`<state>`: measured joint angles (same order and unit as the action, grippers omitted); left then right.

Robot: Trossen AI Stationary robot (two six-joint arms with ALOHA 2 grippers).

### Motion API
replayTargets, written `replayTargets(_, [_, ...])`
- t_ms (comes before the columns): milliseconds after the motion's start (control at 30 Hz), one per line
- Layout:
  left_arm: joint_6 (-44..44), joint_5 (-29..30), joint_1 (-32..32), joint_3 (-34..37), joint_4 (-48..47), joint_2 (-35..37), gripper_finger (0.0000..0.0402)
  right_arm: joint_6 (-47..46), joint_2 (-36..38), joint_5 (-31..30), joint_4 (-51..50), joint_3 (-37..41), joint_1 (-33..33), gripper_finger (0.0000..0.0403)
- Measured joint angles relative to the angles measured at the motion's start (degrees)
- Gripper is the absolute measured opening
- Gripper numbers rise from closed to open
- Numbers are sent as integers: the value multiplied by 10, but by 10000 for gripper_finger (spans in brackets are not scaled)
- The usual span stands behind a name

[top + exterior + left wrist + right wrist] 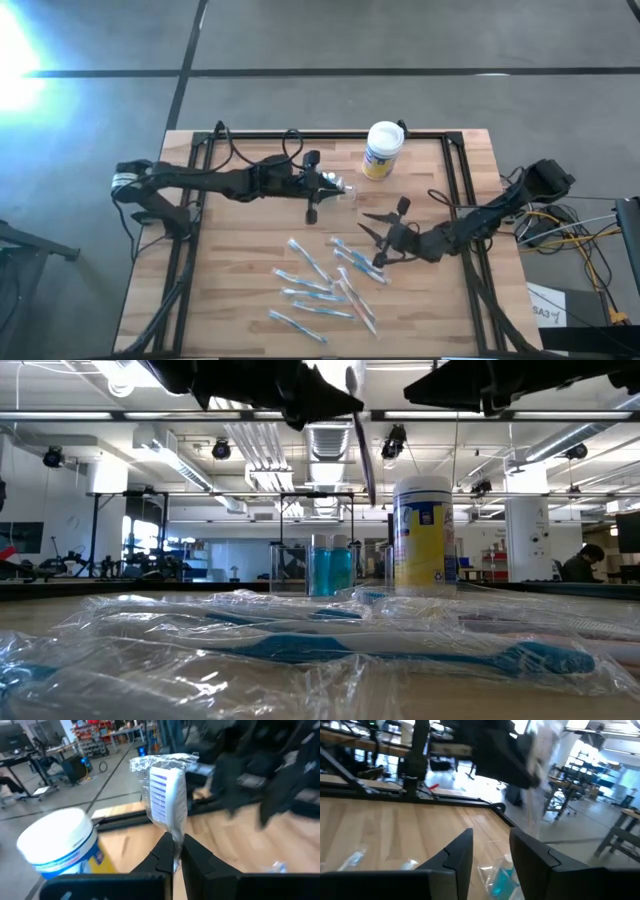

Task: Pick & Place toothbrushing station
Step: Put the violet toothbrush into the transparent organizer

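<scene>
My left gripper [340, 184] hovers over the table's middle, just near-left of the white-lidded canister [383, 150], shut on a wrapped toothbrush [167, 790]. My right gripper [372, 238] stands open and holds nothing, to the right of and nearer than the left one, above the loose brushes. The toothbrushing station [330, 568], a small clear holder with blue inside, stands on the table left of the canister [420, 535] in the low view. Several wrapped toothbrushes [322, 285] lie flat on the near half of the table. My left gripper pinches the wrapped toothbrush between its two fingers, just below the bristle head [175, 840]. The fingers point about level toward the table's right. The head and its crinkled wrapper [162, 762] stick out beyond the fingertips, and the brush is lifted clear of the table.
A black metal frame [455, 190] runs around the wooden table top. The canister stands at the far middle. Cables and a box [570, 225] lie off the right edge. The far left of the table top [250, 215] shows bare wood.
</scene>
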<state>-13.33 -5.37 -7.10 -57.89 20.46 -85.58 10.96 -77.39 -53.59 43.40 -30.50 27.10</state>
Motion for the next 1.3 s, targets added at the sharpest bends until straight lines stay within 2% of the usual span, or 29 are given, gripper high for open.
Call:
replayTargets(267, [2,1,-39,1,12,-30,15,2,1,0,0,0,4,95])
replayTargets(567, [31,1,-66,0,56,-113,15,10,1,0,0,1,4,75])
replayTargets(900, [55,1,-81,-45,54,-197,15,12,1,0,-1,3,4,71])
replayTargets(1067, [117,1,-93,-75,37,-216,18,12,1,0,-2,6,4,75])
replayTargets(1300, [126,2,-99,-94,6,-219,37,12,1,0,-3,7,4,66])
